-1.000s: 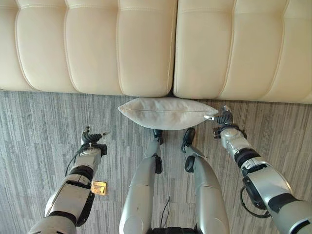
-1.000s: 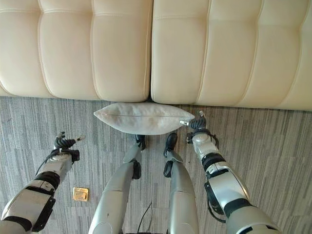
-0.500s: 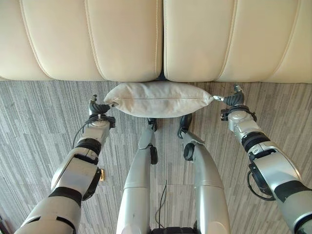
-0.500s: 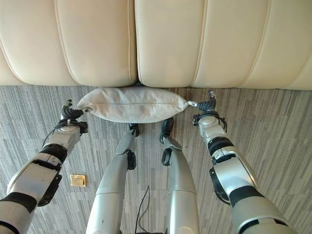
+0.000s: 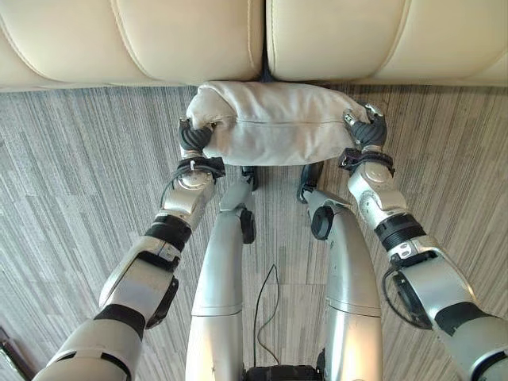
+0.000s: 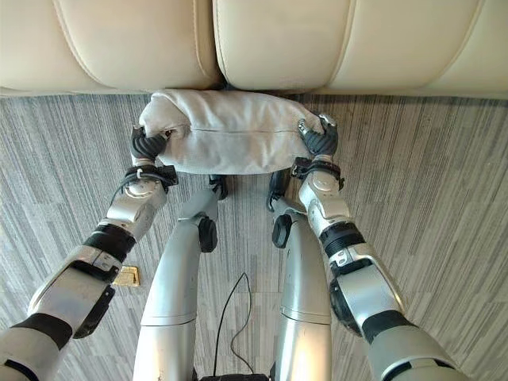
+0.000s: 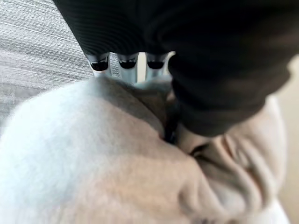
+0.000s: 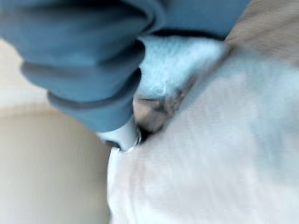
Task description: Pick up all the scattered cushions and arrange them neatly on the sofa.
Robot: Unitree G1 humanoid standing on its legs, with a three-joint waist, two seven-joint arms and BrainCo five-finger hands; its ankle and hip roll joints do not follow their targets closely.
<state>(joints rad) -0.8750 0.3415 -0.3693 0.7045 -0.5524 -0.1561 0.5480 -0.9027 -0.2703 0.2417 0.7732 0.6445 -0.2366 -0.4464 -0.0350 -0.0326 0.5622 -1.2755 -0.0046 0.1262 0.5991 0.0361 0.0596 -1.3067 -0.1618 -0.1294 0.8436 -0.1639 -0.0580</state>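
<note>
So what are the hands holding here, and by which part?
The off-white fabric cushion, gripped at its two ends: left hand on one end, right hand on the other.

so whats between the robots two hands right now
The light grey cushion spans the whole stretch, left hand pressed into one end and right hand into the other, seen in both eye views.
</note>
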